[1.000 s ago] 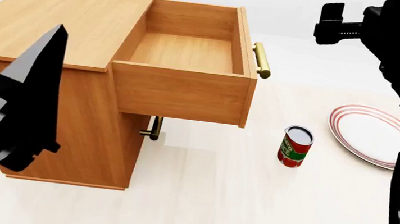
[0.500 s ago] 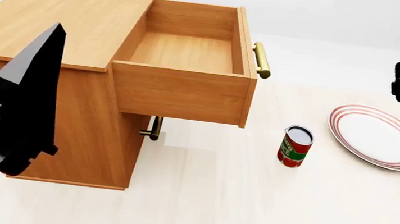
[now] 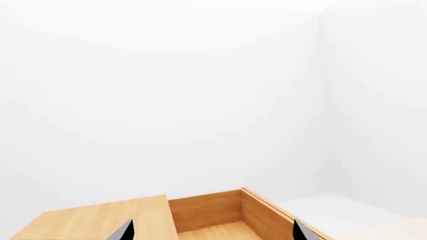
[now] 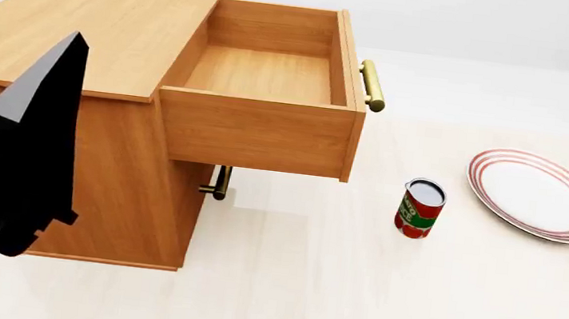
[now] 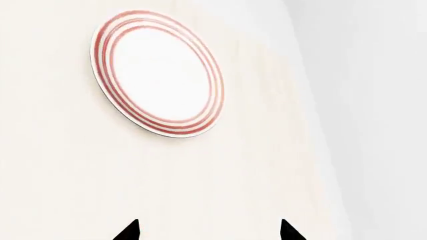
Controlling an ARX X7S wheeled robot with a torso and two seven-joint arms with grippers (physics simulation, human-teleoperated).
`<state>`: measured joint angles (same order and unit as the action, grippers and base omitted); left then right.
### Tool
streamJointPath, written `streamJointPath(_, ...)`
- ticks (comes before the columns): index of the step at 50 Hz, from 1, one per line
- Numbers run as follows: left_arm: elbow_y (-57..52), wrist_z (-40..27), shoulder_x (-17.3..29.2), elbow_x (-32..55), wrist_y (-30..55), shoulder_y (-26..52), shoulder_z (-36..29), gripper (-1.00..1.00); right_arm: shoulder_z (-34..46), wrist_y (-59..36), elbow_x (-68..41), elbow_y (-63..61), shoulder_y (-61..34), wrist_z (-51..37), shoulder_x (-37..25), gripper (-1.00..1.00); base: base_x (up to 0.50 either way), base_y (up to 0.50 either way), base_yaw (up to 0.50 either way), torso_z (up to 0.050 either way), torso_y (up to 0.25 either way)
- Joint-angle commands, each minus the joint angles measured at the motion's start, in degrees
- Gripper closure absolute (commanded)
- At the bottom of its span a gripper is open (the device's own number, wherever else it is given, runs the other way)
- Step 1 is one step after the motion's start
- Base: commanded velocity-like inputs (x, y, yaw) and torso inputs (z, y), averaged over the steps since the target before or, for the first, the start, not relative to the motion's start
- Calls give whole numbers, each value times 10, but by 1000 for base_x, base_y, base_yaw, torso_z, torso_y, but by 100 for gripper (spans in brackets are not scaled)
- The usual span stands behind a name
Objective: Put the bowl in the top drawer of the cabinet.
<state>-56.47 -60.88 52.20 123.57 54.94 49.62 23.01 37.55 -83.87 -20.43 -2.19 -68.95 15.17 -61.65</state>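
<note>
The bowl shows only as a pale sliver at the bottom right corner of the head view. The cabinet (image 4: 85,24) stands at the left with its top drawer (image 4: 255,132) pulled fully out, showing a bare wood floor inside and a brass handle (image 4: 372,85) on its front. My left arm (image 4: 17,153) hangs in front of the cabinet's near left side. The left wrist view looks over the cabinet top (image 3: 93,222) into the drawer (image 3: 213,212), and the left gripper (image 3: 212,232) is open and empty. My right gripper (image 5: 209,231) is open over bare floor, holding nothing.
A red and green can (image 4: 420,209) stands upright on the floor right of the drawer. A flat white plate (image 4: 533,193) with red rim rings lies further right, also in the right wrist view as the plate (image 5: 157,72). The lower drawer's handle (image 4: 220,183) shows under the open drawer.
My right arm has dropped from the upper right of the head view to a sliver at the right edge. The left arm has shifted slightly left and down.
</note>
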Motion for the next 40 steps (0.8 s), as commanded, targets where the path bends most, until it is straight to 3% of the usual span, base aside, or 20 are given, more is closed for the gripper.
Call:
streamJointPath(1, -1, 1, -5, 0, 3, -6, 8, -100, 1, -43, -42, -26, 63, 12, -29, -100, 0, 0, 0, 0, 0)
streamJointPath(15, -1, 5, -16, -8, 12, -14, 15, -100, -65, -29, -109, 9, 180, -88, 3, -100, 0, 0, 0, 0, 0)
streamJointPath(40, -4, 2, -23, -3, 13, -14, 17, -100, -93, 23, -135, 50, 301, -110, -19, -100, 0, 0, 0, 0, 0)
